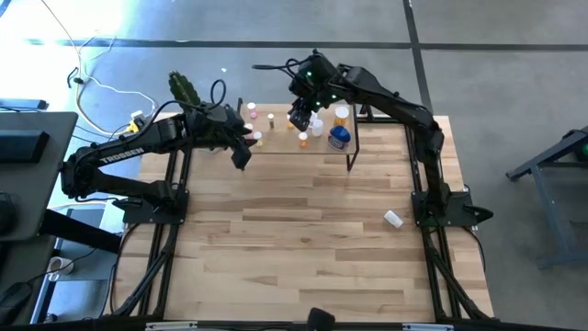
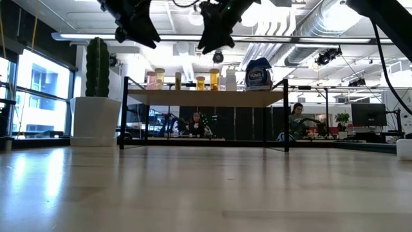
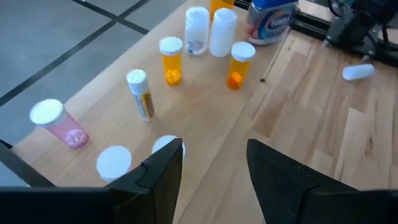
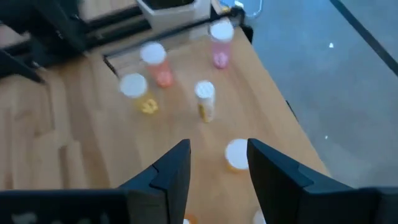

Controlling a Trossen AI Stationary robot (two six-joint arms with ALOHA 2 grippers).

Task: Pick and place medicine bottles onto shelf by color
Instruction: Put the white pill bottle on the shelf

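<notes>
Most medicine bottles (image 3: 171,59) already stand on the shelf (image 1: 367,152), one white bottle (image 1: 393,219) lies on the tabletop well off it; left gripper (image 3: 214,168) and right gripper (image 4: 217,165) hover above, fingers spread, empty.

In the right wrist view, the white-capped orange bottle (image 4: 236,154) sits partly behind a dark finger. Its neighbours are blurred.

- We can read "TROSSEN" in white on the left arm (image 1: 118,156).
- The blue bottle (image 2: 258,75) on the shelf says "TUMS".
</notes>
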